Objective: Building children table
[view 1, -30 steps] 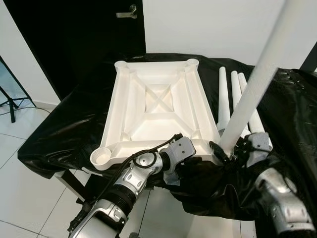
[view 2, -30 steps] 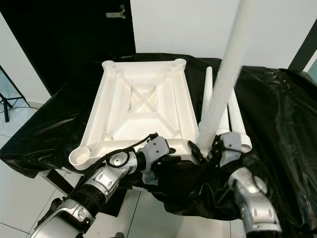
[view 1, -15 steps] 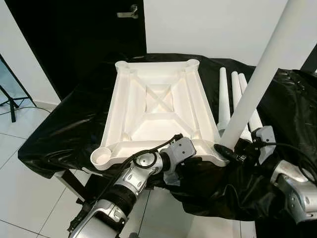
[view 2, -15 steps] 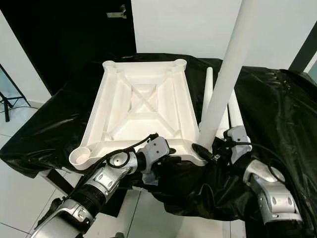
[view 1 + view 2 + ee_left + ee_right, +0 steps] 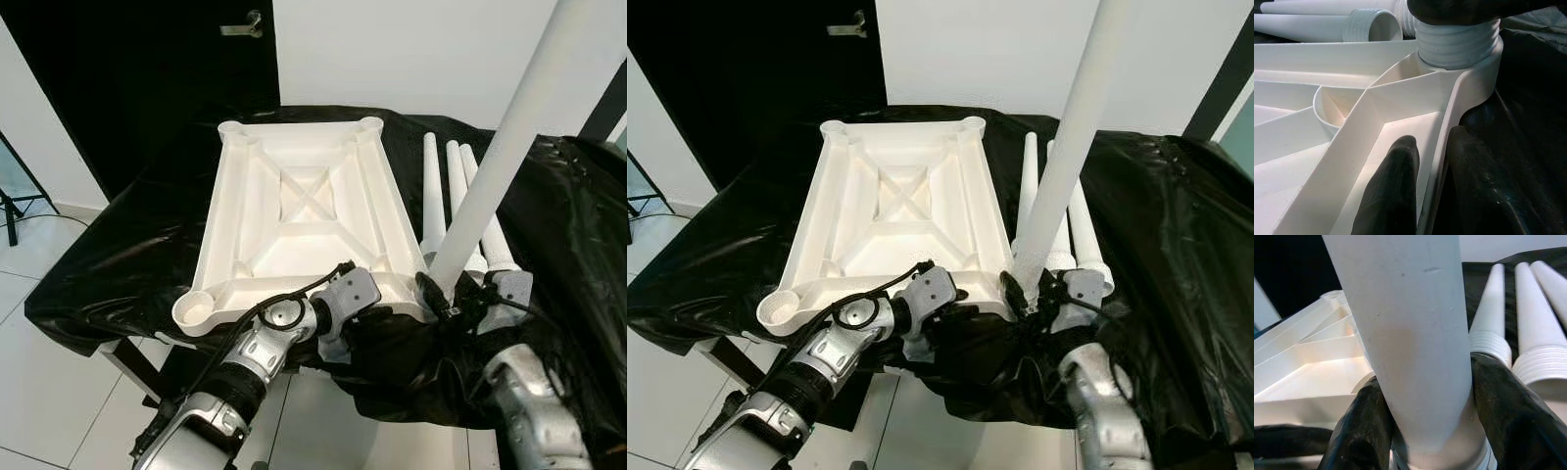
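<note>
White plastic leg (image 5: pixel 500 171): I see it standing nearly upright, its threaded foot seated in the near right corner socket (image 5: pixel 1469 66) of the upturned tabletop (image 5: pixel 294 211); the long axis runs up and leans a little to my right.
Thread: the left wrist view shows several turns of the thread (image 5: pixel 1457 41) above the socket rim, so I judge the leg is not yet screwed home.
Right gripper (image 5: pixel 1425 396): closed around the leg low on its shaft, just above the thread, one black finger (image 5: pixel 1364 431) on each side. The leg rises straight out of this gripper, so I judge any turning must be about that upright axis.
Left gripper (image 5: pixel 1432 183): pinched on the tabletop's near edge rib, one finger (image 5: pixel 1396 191) inside the frame and one outside, just beside the same corner, bracing it.
Nearer arm: the right, already on the leg.
Spare legs (image 5: pixel 456 201): three lie side by side on the black sheet (image 5: pixel 127 245), right of the tabletop, long axes running away from me, threaded ends towards me.
Open sockets: near left corner (image 5: pixel 196 308) is bare.
</note>
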Robot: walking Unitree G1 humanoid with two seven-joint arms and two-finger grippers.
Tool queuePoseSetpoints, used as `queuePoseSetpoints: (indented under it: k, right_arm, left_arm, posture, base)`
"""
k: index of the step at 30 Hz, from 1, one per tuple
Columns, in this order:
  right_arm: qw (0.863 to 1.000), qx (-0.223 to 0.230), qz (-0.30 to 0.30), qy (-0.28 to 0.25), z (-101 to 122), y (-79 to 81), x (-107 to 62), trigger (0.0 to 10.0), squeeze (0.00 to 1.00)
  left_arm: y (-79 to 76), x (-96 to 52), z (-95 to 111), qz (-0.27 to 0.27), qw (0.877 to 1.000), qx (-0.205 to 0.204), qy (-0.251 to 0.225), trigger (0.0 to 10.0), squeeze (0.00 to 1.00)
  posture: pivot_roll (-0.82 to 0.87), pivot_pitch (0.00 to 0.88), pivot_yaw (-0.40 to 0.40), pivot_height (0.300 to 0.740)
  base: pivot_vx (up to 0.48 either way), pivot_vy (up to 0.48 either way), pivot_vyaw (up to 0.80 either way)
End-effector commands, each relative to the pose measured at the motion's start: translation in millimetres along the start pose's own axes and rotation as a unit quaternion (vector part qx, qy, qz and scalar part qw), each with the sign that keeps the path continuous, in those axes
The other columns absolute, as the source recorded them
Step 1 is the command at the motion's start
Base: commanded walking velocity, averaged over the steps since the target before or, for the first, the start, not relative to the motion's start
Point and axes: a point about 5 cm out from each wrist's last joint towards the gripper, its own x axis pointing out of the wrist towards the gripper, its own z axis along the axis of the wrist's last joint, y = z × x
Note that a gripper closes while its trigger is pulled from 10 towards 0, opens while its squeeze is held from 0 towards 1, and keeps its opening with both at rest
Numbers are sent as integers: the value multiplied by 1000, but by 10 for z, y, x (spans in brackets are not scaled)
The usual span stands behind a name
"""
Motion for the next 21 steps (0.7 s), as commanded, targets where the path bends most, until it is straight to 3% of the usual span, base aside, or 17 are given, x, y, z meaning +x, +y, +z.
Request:
queuePoseSetpoints:
  k: [1,9,10,13,14,21]
  right_arm:
    - [997,4,-81,11,-36,-195,-38,0,0]
    - [997,-14,-72,8,0,-212,58,0,0]
    - [998,-18,-60,13,-8,-185,66,10000,0]
    - [999,-26,-27,23,-27,-120,74,10000,0]
    - [1000,-22,-2,17,0,-109,72,10000,1000]
    - [999,-30,40,13,76,-176,100,10000,1000]
  left_arm:
    - [-229,-2,-296,-50,997,-32,55,10000,0]
    - [-210,5,-275,-50,997,-30,54,10000,0]
    - [-211,6,-276,-50,997,-30,54,10000,0]
    - [-215,2,-281,-49,997,-31,53,10000,0]
    - [-221,-4,-291,-49,997,-32,54,10000,0]
    - [-228,-6,-298,-48,997,-34,54,10000,0]
  posture:
    - [193,0,-13,740]
    - [194,0,-15,740]
    - [194,0,-16,740]
    - [194,0,-16,740]
    - [194,0,-16,740]
    - [193,0,-21,740]
  base:
    - [0,0,0]
    - [0,0,0]
    - [0,0,0]
    - [0,0,0]
    - [0,0,0]
    - [0,0,0]
